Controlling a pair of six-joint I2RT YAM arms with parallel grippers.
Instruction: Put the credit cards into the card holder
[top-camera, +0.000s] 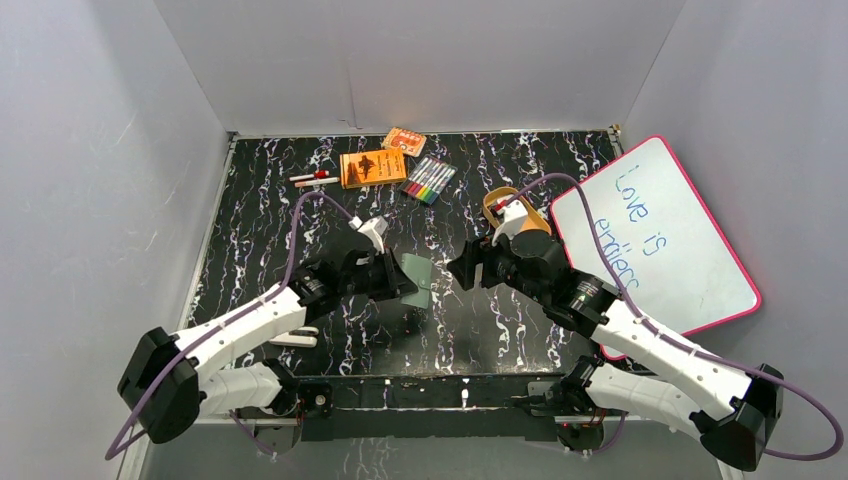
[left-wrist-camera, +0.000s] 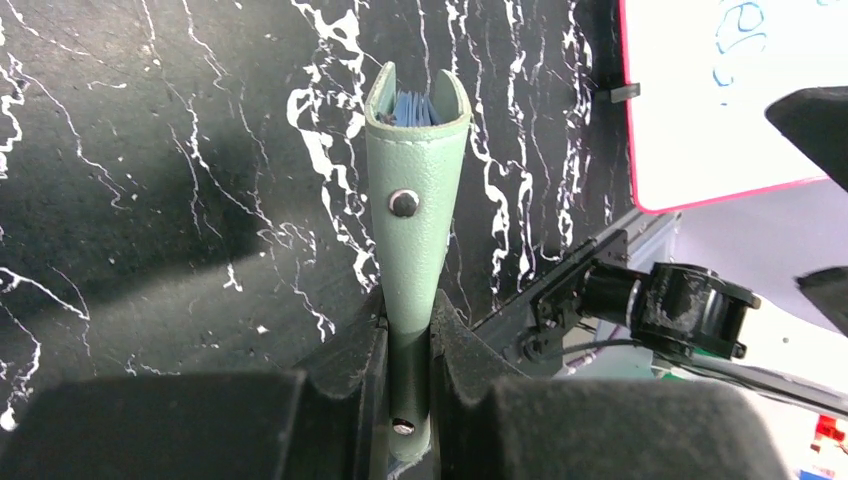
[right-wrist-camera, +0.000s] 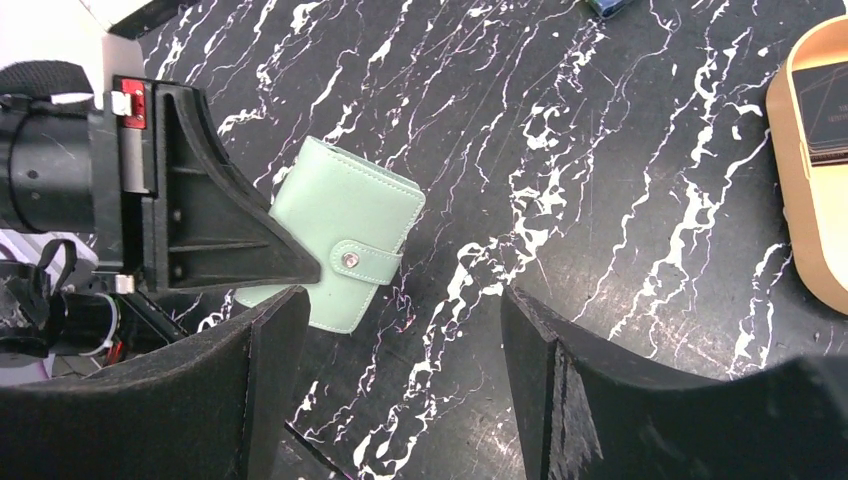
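Left gripper (left-wrist-camera: 410, 330) clamped on card holder (left-wrist-camera: 415, 190), tab snapped shut, held over tabletop (left-wrist-camera: 150, 200), right gripper (right-wrist-camera: 400, 380) wide apart, empty, facing it, I see credit cards (right-wrist-camera: 828, 110) in tan tray (right-wrist-camera: 800, 230)

At the back of your table (top-camera: 260, 220) you have two orange boxes (top-camera: 372, 168), markers (top-camera: 429, 179) just right of them, pens (top-camera: 315, 178) left; whiteboard (top-camera: 655, 235) at right, tan tray (top-camera: 492, 203) just beside it.

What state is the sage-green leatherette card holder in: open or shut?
Shut: card holder folded, snap tab fastened; left gripper clamps it.
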